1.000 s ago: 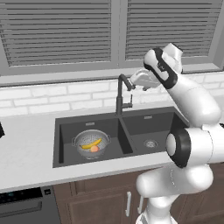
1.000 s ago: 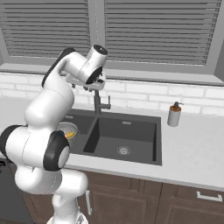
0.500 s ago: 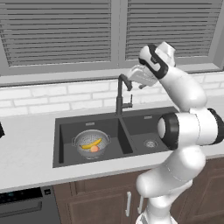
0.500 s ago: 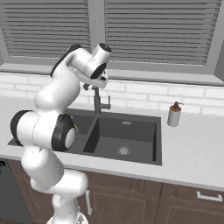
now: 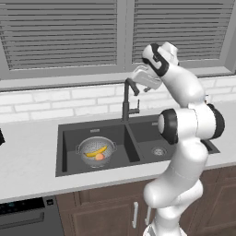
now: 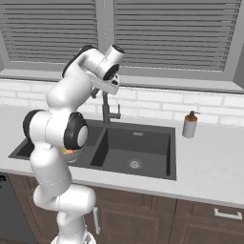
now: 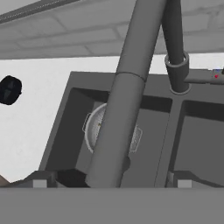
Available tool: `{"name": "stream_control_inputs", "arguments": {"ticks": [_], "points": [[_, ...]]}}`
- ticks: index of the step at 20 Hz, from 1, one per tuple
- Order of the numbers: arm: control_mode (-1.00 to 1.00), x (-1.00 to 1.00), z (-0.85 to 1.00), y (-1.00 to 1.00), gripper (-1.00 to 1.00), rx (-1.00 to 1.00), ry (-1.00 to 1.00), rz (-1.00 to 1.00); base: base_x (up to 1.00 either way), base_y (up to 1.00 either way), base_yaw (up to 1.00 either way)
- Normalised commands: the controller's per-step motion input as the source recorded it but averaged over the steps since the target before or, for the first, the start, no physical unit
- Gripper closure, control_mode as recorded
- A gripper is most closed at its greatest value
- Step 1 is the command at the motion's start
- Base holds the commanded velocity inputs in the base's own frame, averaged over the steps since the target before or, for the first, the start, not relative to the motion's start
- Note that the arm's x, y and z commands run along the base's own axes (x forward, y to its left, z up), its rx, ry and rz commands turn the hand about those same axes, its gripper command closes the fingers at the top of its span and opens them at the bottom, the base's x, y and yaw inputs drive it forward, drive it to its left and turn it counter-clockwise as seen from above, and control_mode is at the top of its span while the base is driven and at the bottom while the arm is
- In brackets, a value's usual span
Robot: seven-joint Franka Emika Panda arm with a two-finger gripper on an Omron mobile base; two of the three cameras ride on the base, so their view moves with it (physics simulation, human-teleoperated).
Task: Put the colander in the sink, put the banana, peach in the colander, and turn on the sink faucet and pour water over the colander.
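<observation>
The colander (image 5: 97, 152) is sitting in the left basin of the dark double sink (image 5: 69, 138), holding the yellow banana (image 5: 97, 151) and, touching it, the peach (image 5: 99, 157). The gripper (image 5: 136, 85) is hovering up at the curved spout of the gooseneck faucet (image 5: 125, 102) — its jaws are standing wide apart, straddling the spout (image 7: 124, 96) and gripping nothing. The colander (image 7: 92, 127) is lying to the left of that spout. A soap dispenser (image 6: 190, 125) is standing on the counter (image 6: 209, 162), right of the sink.
</observation>
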Motion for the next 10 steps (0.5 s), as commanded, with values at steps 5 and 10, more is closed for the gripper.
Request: {"name": "stream_control_inputs", "arguments": {"ticks": [5,10], "points": [[-1.0,0.45,-0.22,0.0,-1.0,0.0,0.07,0.0,0.0,0.0,0.0],[-1.0,0.33,-0.07,0.0,-1.0,0.0,0.03,0.0,0.0,0.0,0.0]]}}
